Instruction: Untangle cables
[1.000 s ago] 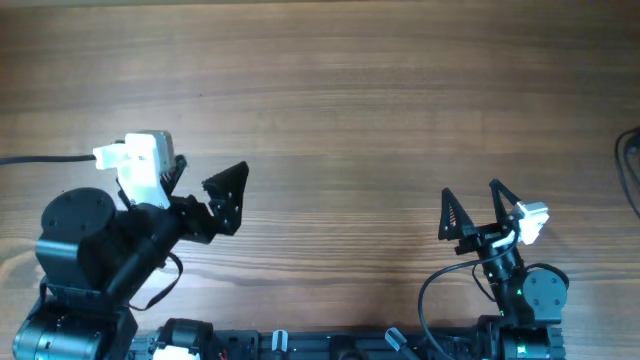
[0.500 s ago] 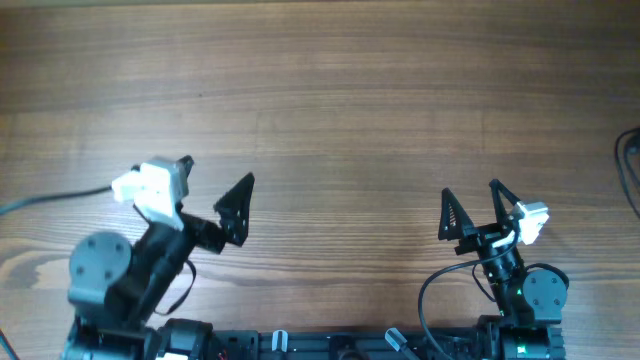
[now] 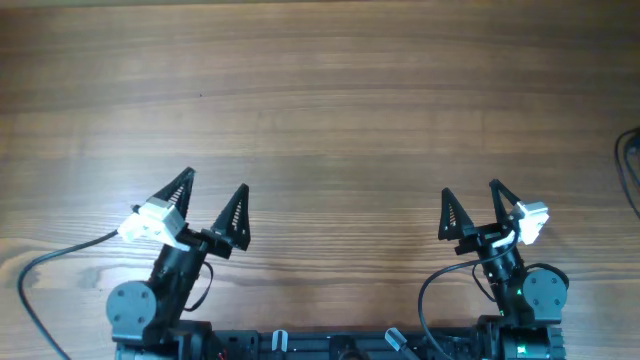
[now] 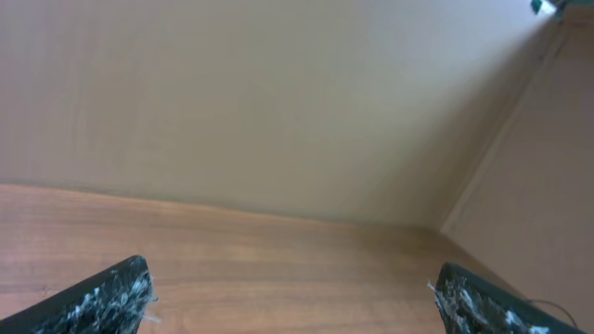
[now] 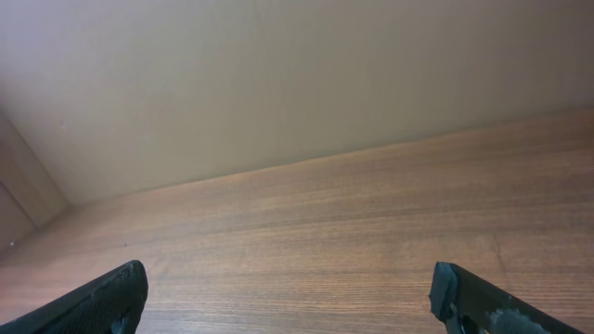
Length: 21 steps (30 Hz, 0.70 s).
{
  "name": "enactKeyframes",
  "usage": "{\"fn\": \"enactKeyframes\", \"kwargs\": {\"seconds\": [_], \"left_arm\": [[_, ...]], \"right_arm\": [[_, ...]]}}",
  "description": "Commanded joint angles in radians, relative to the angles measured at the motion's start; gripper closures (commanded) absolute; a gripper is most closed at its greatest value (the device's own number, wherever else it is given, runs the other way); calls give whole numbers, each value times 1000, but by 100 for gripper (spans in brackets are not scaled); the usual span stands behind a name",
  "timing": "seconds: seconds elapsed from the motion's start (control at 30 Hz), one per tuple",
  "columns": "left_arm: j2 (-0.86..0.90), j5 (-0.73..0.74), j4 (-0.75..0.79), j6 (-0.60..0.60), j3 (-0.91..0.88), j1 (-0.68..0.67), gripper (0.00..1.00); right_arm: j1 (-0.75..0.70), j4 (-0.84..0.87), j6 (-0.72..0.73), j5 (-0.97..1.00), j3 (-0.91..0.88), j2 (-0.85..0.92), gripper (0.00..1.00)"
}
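A thin dark cable shows only as a curved piece at the far right edge of the overhead view; the rest is cut off. A faint thin wire shows at the bottom right of the left wrist view. My left gripper is open and empty at the front left, far from the cable. My right gripper is open and empty at the front right, well to the left of the cable. Both wrist views show wide-open fingers, left and right, over bare wood.
The wooden table spreads ahead of both grippers. A thick black arm cable curves off the left arm at the front left. The arm bases sit along the front edge. A beige wall stands behind the table.
My left arm has swung in from the left and turned its gripper to point straight ahead, lowered in front of its base. The right arm has not moved.
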Motion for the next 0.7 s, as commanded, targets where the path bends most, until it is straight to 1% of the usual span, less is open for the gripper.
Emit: {"fn": "enactKeyframes", "kwargs": {"seconds": [0.0, 0.1, 0.2, 0.33, 0.53, 0.67], "left_arm": [[-41, -91, 17, -94, -74, 17, 0], [-120, -93, 17, -93, -126, 42, 0], [-160, -127, 18, -95, -157, 50, 0], [-164, -240, 18, -161, -199, 50, 0], [-173, -268, 29, -160, -277, 50, 0], [-173, -309, -21, -156, -277, 50, 0]], "right_arm": [[5, 3, -3, 10, -1, -11, 0], [5, 3, -3, 10, -1, -11, 0], [5, 3, -3, 10, -1, -11, 0], [5, 3, -3, 10, -1, -11, 0], [5, 3, -2, 10, -1, -11, 0], [5, 3, -3, 10, -1, -11, 0]]}}
